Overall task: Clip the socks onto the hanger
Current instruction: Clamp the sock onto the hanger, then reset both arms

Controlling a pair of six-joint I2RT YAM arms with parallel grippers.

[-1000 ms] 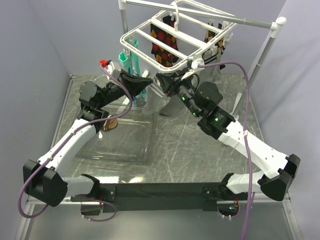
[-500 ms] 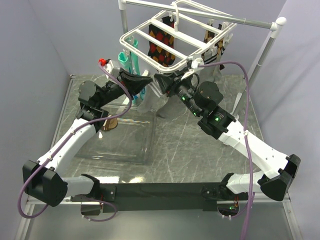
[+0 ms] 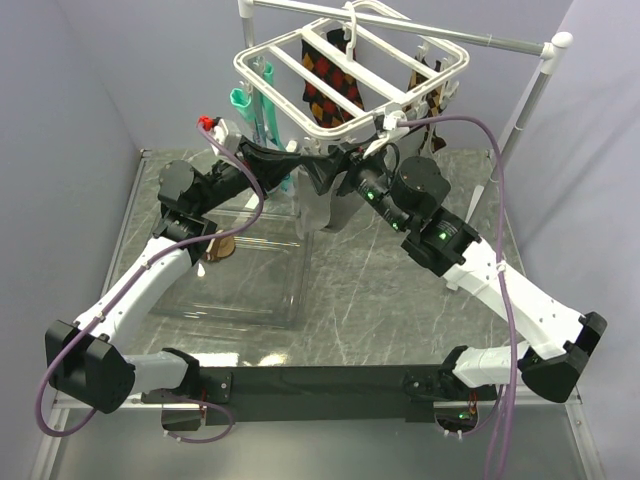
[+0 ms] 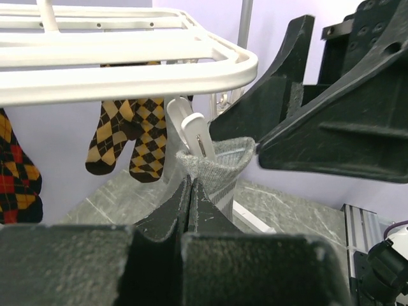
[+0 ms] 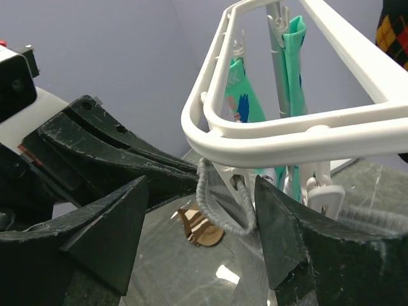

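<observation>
The left jaws are pressed fully together. In the left wrist view they appear to pinch the lower edge of the cuff of the grey sock (image 4: pixel 213 167), just ahead of their tips. Directly above those tips a white clip (image 4: pixel 194 135) hangs from the nearest bar of the hanger (image 4: pixel 127 80), and it looks to be biting the cuff's rim. The right jaws stand wide and hold nothing. One sits on either side of that same clip and cuff, and as far as the right wrist view shows they touch neither.

The step in hand is judged to be handing the sock's weight over to the clip. To do it well, the right jaws should back straight out, staying under the bar above them and clear of the loose loop of cuff between them. The left jaws should part only once the right ones are clear, and gently, with no downward tug, since a hanging frame would likely swing. If the clip has caught only a thin edge, the sock may slip, so it is worth a look before leaving.

Farther out, argyle socks (image 4: pixel 137 137) hang beyond the left jaws and teal socks (image 5: pixel 290 70) beyond the right. The grey sock's foot dangles below both pairs of jaws, above the bench (image 3: pixel 400 290).
</observation>
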